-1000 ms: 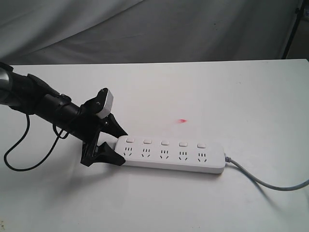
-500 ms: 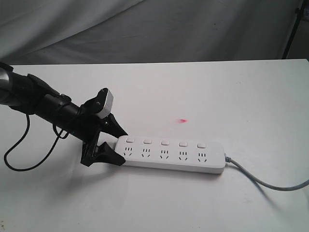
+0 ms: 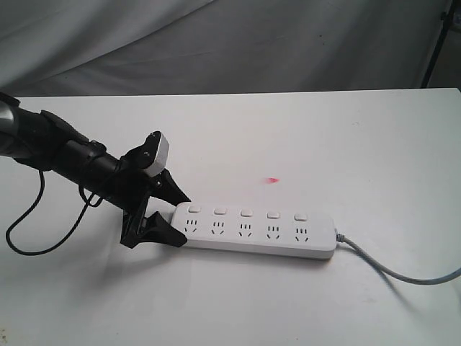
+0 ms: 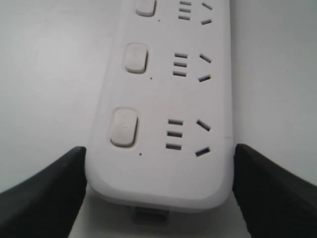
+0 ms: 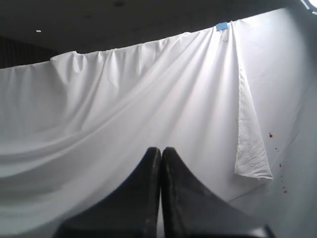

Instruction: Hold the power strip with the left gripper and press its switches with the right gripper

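Exterior view. The power strip (image 3: 256, 229) lies flat on the white table (image 3: 324, 137), its long axis running left to right and a little toward the near side. Its five switches (image 3: 245, 213) and outlets face up. The grey cord (image 3: 403, 274) leaves the right end and runs off the right side of the view.

The left gripper (image 3: 186, 220) reaches in low from the left. Its fingers (image 4: 44, 198) are spread wide and clamp the strip's left end, one against each long edge. Bare table lies above the switch row, beyond the strip to the far edge, and on the near side. A small red spot (image 3: 272, 179) marks the surface behind the strip. A black cable (image 3: 25, 241) loops on the table under the left arm.

A pale draped cloth (image 3: 252, 43) hangs behind the table's far edge, and a dark stand leg (image 3: 434, 50) shows at the upper right.

Right wrist view. The right gripper (image 5: 160, 161) has its fingers pressed together on nothing and points at the white cloth. It does not appear in the exterior view.
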### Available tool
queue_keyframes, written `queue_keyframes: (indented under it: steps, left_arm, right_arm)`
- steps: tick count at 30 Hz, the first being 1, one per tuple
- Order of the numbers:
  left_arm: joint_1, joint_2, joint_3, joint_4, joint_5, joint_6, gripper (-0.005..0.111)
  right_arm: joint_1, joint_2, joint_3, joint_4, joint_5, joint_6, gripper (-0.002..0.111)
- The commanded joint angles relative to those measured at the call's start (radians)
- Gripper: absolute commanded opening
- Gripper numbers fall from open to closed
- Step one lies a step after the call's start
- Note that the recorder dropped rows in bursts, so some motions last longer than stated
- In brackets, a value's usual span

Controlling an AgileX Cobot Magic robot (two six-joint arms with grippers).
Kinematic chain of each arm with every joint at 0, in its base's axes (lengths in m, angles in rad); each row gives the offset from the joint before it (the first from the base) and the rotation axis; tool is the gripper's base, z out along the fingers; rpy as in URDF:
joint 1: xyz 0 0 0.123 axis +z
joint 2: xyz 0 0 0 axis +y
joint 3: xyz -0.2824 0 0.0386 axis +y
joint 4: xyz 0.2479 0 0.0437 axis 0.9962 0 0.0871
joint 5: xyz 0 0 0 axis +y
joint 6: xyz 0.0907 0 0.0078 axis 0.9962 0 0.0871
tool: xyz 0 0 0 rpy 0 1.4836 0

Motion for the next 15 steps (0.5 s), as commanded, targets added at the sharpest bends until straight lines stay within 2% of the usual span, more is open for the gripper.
queue_keyframes:
  steps: [1,6,9,12,15]
  left_arm:
    - [-0.004,-0.003,-0.006,-0.003,-0.033,0.002,0.003]
    - [-0.004,-0.003,-0.006,-0.003,-0.033,0.002,0.003]
    - [-0.004,-0.003,-0.006,-0.003,-0.033,0.002,0.003]
    - [-0.004,-0.003,-0.006,-0.003,-0.033,0.002,0.003]
    - [-0.004,-0.003,-0.006,-0.003,-0.033,0.002,0.003]
  right_arm:
    - [-0.007,0.131,-0.148,-0.084,0.09,0.042,0.0]
    - [-0.007,0.24,-0.33,-0.086,0.346,0.016,0.0]
    - [-0.007,0.301,-0.414,-0.008,0.477,-0.088,0.0]
    - [-0.007,0.367,-0.501,0.222,0.602,-0.348,0.0]
    - [-0.007,0.45,-0.61,0.519,0.736,-0.718,0.0]
